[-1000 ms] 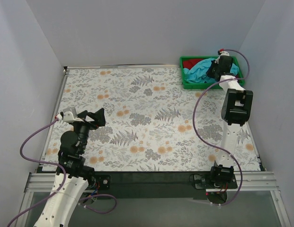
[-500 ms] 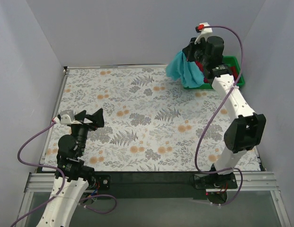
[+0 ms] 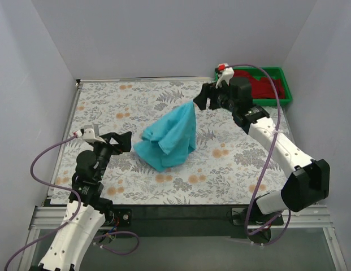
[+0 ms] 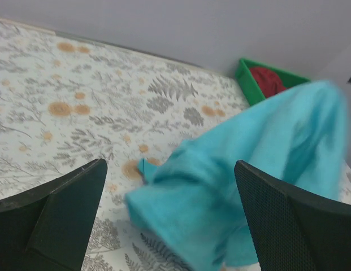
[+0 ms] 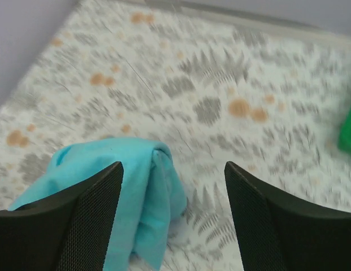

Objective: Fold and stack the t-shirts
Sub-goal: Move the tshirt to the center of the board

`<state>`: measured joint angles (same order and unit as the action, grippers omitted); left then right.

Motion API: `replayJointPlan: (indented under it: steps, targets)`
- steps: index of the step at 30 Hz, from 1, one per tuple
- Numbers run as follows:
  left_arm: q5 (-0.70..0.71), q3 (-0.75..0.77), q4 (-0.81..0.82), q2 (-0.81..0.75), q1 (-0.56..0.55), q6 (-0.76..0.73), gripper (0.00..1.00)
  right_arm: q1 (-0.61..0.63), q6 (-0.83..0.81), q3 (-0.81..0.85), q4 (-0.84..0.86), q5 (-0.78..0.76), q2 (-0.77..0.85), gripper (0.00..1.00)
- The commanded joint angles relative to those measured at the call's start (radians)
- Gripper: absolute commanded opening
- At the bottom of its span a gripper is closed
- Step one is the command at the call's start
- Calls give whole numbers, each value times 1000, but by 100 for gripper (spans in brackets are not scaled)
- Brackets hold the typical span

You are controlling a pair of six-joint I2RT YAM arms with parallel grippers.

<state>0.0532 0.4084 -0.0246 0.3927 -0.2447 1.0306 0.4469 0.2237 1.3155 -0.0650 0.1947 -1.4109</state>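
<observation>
The turquoise-blue t-shirt [image 3: 169,138] is falling loose through the air over the middle of the table. Its peak reaches up just beside my right gripper [image 3: 200,99]. In the right wrist view that gripper [image 5: 172,166] is open, and the shirt [image 5: 107,180] hangs beside its left finger, ungripped. My left gripper [image 3: 123,141] is open at the shirt's left edge. From the left wrist the shirt [image 4: 237,186] looks blurred beyond the wide-apart fingers [image 4: 62,209]. The dark red t-shirt [image 3: 263,87] lies in the tray.
The green plastic tray [image 3: 277,102] sits at the table's back right corner, also seen from the left wrist [image 4: 243,79]. A floral-patterned cover [image 3: 118,107] spreads over the table. Grey walls close off the back and both sides.
My right arm swung the turquoise shirt from above the tray out over the table's middle. Its jaws have opened, and the shirt is dropping towards the table. The left gripper dipped slightly.
</observation>
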Motion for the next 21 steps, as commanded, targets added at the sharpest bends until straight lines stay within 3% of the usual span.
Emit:
replayJointPlan:
  steps: [1, 5, 12, 16, 21]
  targets:
    - [-134, 38, -34, 95, -4, 54, 88, -2, 13, -149, -91, -164, 7, 67]
    - [-269, 53, -41, 199, -4, 150, 88, 53, -83, -263, -94, -126, 84, 68]
    - [-499, 110, -90, 397, -48, 318, 87, 72, -55, -465, -73, -45, 179, 68]
    - [-452, 135, -101, 480, -215, 376, 83, 72, -31, -545, -47, -21, 213, 67]
    - [-304, 207, -118, 653, -402, 489, 83, 72, -6, -604, -45, -130, 251, 65]
